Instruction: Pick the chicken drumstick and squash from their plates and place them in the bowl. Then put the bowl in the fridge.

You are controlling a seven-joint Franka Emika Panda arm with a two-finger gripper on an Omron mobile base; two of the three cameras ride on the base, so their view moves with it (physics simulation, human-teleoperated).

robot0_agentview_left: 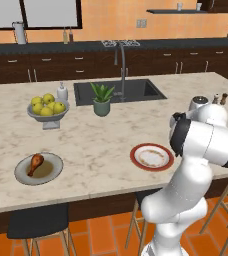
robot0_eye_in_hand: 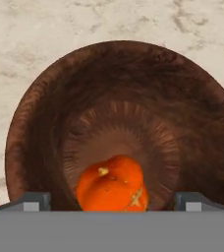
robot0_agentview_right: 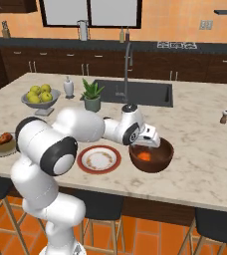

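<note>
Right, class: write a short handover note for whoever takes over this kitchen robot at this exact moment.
Gripper: open, poised over the bowl, finger tips apart on either side of the squash.
Squash: lying inside the bowl; whether it has been fully let go cannot be told.
Chicken drumstick: untouched on the grey-green plate at the counter's left end.
White red-rimmed plate: nothing on it, beside the bowl.
Done: squash into bowl.
Left: lift clear, fetch drumstick, drop it in the bowl, carry the bowl to the fridge.

Even, bright rendered light (soft shadows), slightly pixelated.
</note>
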